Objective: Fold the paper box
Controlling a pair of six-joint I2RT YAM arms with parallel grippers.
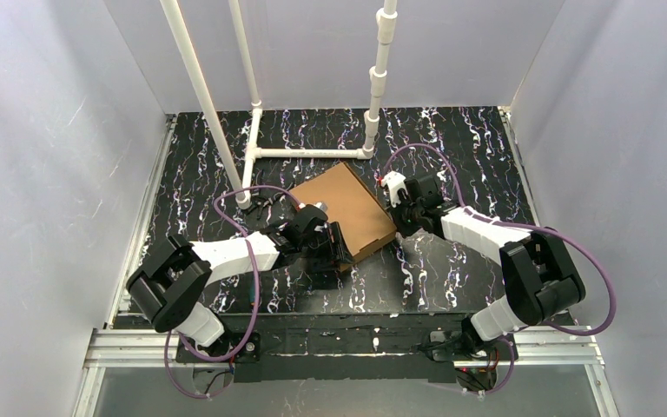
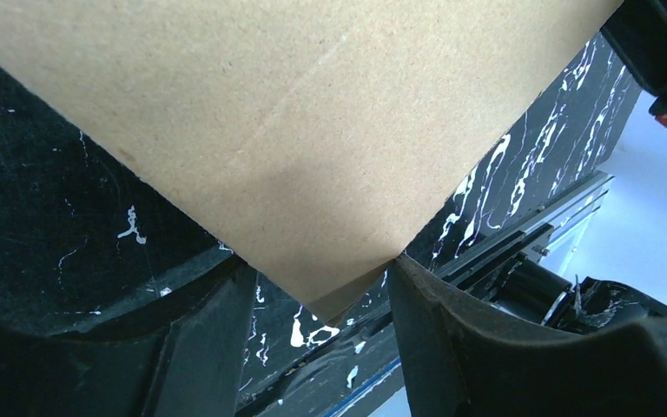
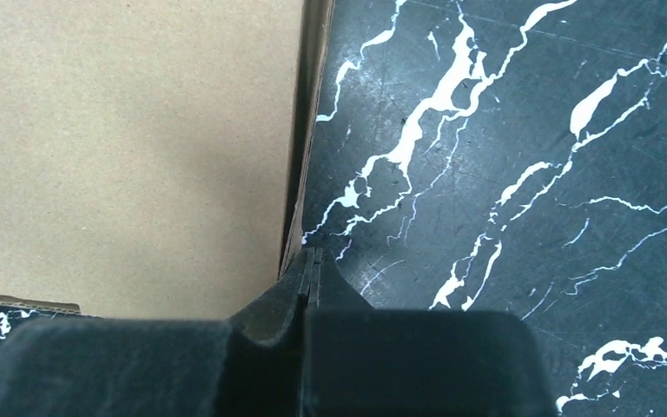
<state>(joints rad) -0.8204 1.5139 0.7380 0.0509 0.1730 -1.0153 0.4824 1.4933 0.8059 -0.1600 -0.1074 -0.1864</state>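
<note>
Cardboard, plain brown and matte with a faint crease, makes up the flat rectangular paper box [image 1: 345, 211], which is laid at the centre of the black, white-veined counter [image 1: 469, 148]. Its 7 o'clock corner is straddled by the half-open left hand [image 2: 317, 291]. The right hand [image 3: 310, 274] is shut, gripping nothing, its tips pressed against the box's 3 o'clock edge.

We are seeing two arms with white shells and chunky black joints, purple cables looping from each. The left gripper [image 1: 340, 252] is showing matte black fingers [image 2: 452, 339]; the right gripper [image 1: 397, 228] is wearing a white block with red
</note>
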